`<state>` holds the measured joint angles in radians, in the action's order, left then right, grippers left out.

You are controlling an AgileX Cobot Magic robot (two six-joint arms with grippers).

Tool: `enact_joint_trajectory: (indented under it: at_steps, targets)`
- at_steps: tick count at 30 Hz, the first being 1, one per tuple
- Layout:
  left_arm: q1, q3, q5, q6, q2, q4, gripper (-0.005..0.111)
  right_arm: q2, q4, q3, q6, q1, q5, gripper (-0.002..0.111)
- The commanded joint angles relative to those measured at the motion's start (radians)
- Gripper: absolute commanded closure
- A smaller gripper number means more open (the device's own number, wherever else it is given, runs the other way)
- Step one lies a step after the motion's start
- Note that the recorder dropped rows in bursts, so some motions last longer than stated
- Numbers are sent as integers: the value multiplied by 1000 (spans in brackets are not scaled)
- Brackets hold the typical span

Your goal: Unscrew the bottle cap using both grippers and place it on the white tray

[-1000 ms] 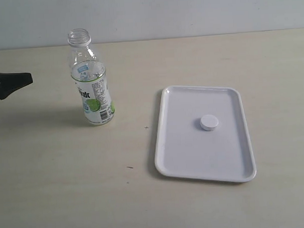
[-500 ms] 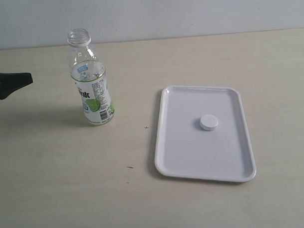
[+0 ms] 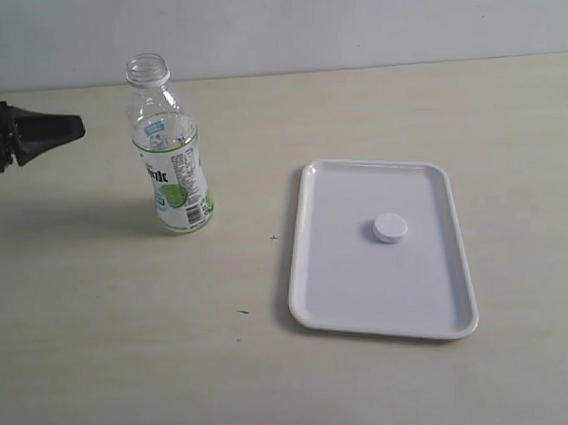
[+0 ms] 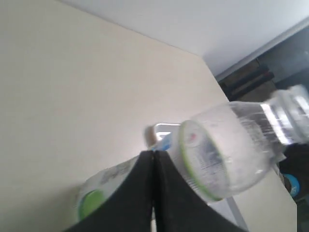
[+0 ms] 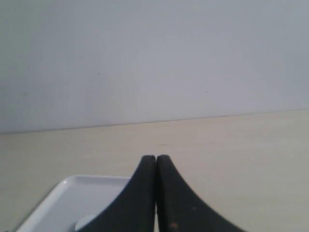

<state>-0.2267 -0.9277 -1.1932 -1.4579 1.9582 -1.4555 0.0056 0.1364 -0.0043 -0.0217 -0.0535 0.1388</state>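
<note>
The bottle [image 3: 170, 151] stands upright and uncapped on the table, left of the white tray [image 3: 324, 286]. The white bottle cap [image 3: 390, 228] lies near the tray's middle. My left gripper [image 3: 76, 126] is shut and empty at the far left, pointing at the bottle from a short way off. In the left wrist view the blurred bottle [image 4: 227, 150] fills the space just beyond the closed left gripper [image 4: 153, 153]. My right gripper [image 5: 156, 158] is shut on nothing, short of the tray [image 5: 67, 198], with the cap [image 5: 84, 223] peeking out beside it. That gripper is outside the exterior view.
The pale table [image 3: 102, 349] meets a light wall [image 3: 352, 24] at the back. Dark furniture [image 4: 270, 72] shows past the table's end in the left wrist view.
My left gripper has moved up and a little to the right, closer to the bottle. Bottle, cap and tray stay where they were.
</note>
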Motion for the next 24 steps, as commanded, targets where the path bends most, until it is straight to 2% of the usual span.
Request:
enact_joint_trajectory:
  at_steps: [1,4,7,9,15,20,24]
  targets:
    - [154,39,225,-21,-210,69,107,-6,-8,4,1,-5,0,108]
    - [282,63,539,-23,-336,196,107,-6,-8,4,1,-5,0,108]
    - [372,67,949,-99,-432,326,107,-6,-8,4,1,-5,-6,108]
    - [359,70,1010,-134,-457,326,107,-6,-8,4,1,-5,-6,108]
    - [275,148,1016,-142,-571,314,107,-6,-8,4,1,-5,-6,108]
    - [275,348,1221,-142,-932,315,107,-6,-8,4,1,-5,-6,108]
    - [275,496,1319,-149,-1192,316,107,-6,-8,4,1,-5,-6,108]
